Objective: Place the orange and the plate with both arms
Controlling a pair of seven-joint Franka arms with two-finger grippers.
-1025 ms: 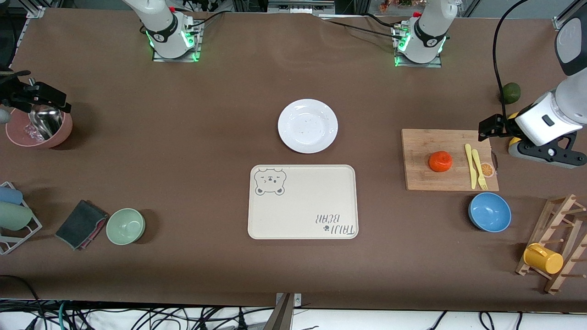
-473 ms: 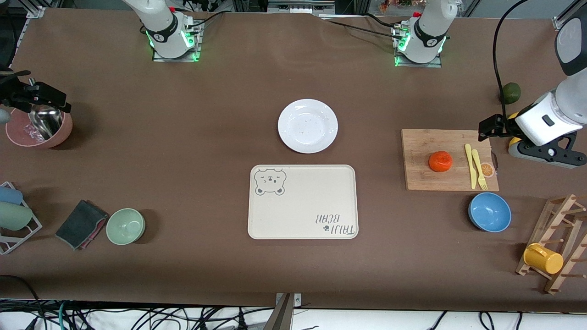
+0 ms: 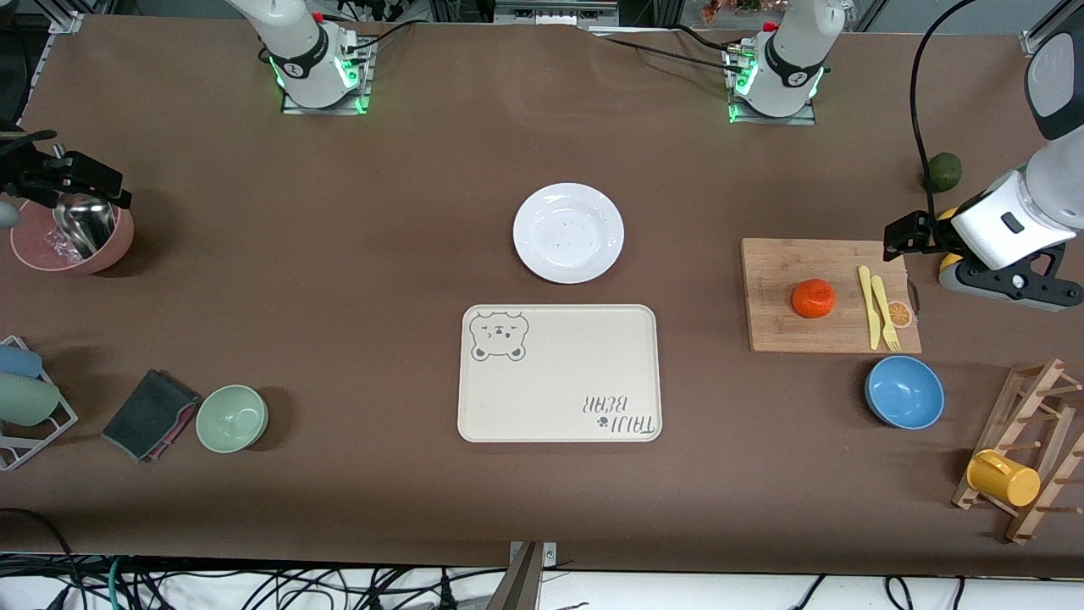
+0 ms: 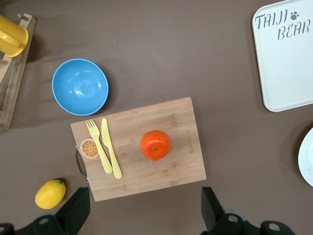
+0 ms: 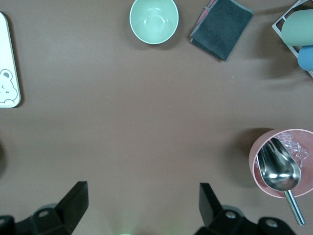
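Observation:
The orange (image 3: 814, 298) sits on a wooden cutting board (image 3: 788, 326) toward the left arm's end of the table; it also shows in the left wrist view (image 4: 155, 145). The white plate (image 3: 568, 232) lies empty at mid-table, farther from the front camera than the bear tray. My left gripper (image 3: 903, 237) is open and empty, up over the table at the board's corner, its fingers apart in the left wrist view (image 4: 145, 215). My right gripper (image 3: 63, 180) is open and empty over the pink bowl at the right arm's end, its fingers apart in the right wrist view (image 5: 142, 208).
A beige bear tray (image 3: 559, 373) lies nearer the camera than the plate. A yellow fork and knife (image 3: 879, 307) lie on the board. Around it are a blue bowl (image 3: 904, 391), a lemon (image 4: 50, 194) and a mug rack (image 3: 1029, 449). A pink bowl (image 3: 114, 250), green bowl (image 3: 232, 418) and cloth (image 3: 148, 415) are at the right arm's end.

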